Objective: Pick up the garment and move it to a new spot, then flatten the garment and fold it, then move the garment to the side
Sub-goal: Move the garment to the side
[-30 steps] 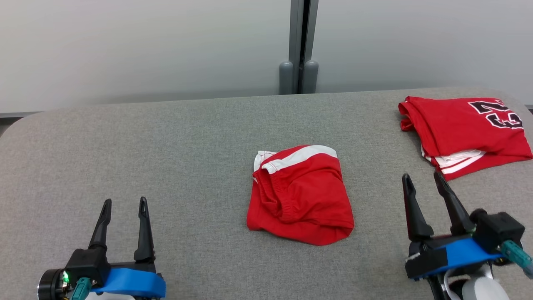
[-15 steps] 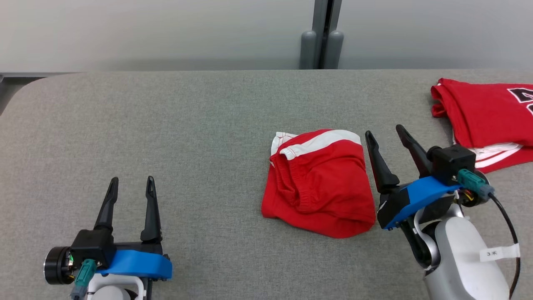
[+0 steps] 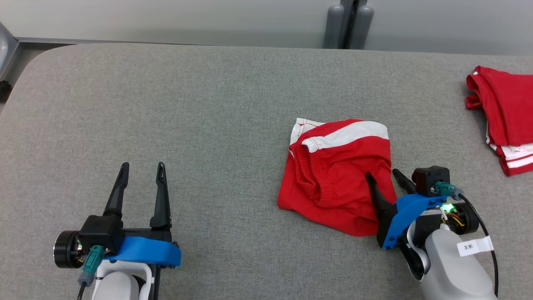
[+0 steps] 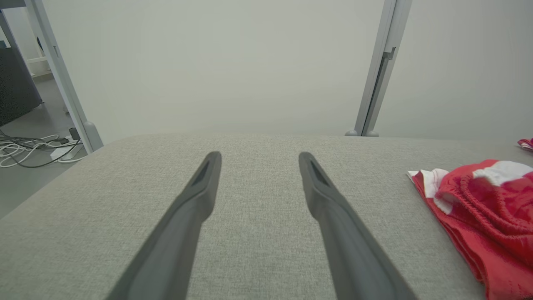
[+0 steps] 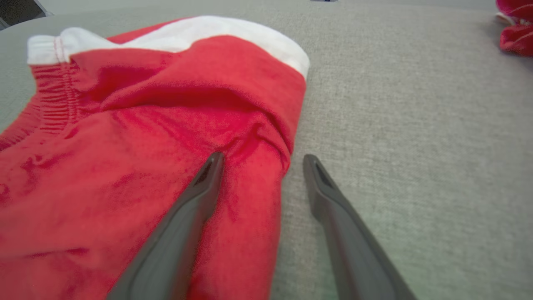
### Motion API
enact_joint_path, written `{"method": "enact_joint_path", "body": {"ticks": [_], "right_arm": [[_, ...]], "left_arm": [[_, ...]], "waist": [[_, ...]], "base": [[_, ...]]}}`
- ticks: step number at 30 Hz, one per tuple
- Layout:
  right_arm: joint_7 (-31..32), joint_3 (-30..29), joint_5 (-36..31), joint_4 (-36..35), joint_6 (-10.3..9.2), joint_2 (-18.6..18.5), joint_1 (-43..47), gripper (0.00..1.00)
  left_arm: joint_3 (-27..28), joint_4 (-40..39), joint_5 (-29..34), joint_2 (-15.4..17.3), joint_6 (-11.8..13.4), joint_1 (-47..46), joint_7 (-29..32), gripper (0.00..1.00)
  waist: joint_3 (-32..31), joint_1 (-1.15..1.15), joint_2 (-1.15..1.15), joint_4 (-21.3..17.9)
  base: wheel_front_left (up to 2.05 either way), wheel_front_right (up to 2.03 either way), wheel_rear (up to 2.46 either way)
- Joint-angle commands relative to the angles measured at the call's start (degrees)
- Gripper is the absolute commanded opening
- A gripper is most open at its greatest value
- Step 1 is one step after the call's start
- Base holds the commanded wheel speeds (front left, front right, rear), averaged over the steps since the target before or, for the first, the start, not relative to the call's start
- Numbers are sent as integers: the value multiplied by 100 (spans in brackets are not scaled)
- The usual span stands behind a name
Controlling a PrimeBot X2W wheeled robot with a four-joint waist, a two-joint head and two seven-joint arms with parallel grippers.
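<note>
1. Right gripper [image 3: 382, 173]: jaws released and spread; it has advanced left and now straddles the right edge of the red shorts [image 3: 333, 166].
2. Red shorts: crumpled, centre-right on the table [image 3: 208, 104], ungrasped.
3. Left gripper [image 3: 142, 165]: jaws released, unchanged at near left.

The left gripper [image 4: 259, 157] rises from the bottom middle of the frame, its 2 dark fingers spread wide with bare grey table [image 4: 104, 216] between them and nothing in their grasp. At the right edge lies the red garment [image 4: 479, 216], rumpled, with white trim at its upper end. A grey post [image 4: 381, 66] stands at the upper right against a pale wall. White cables [image 4: 29, 150] lie on the floor at the left edge.
</note>
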Motion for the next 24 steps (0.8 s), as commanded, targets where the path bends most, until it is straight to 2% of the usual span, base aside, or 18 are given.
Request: {"method": "enact_joint_path", "body": {"ticks": [1,5,6,7,8,13,24], "right_arm": [[-17,20,-21,143,1,-10,-77,100],[-71,332,380,465,1,12,-2,100],[-105,454,552,485,2,20,14,79],[-152,547,653,502,2,18,18,35],[-193,612,719,522,2,13,13,0],[-572,636,634,517,-1,-40,-113,0],[-833,699,516,44,-3,-724,-189,0]], "left_arm": [[1,6,-22,-8,6,-103,-23,100],[-35,36,-44,-9,28,-99,-23,100],[-45,42,-53,-9,37,-96,-23,100],[-53,48,-65,-9,47,-90,-23,100],[-59,52,-78,-9,60,-79,-23,100],[-61,45,-88,-9,60,-29,-23,100],[-2,-61,-9,-10,31,-185,-22,100]], "waist": [[6,-1,0,12],[-13,-1,0,30],[-18,-1,0,27],[-24,-1,0,20],[-32,-1,0,5],[-61,-1,0,-115],[212,-1,0,-733]], "base": [[0,0,0],[0,0,0],[0,0,0],[0,0,0],[0,0,0],[0,0,0],[0,0,0]]}}
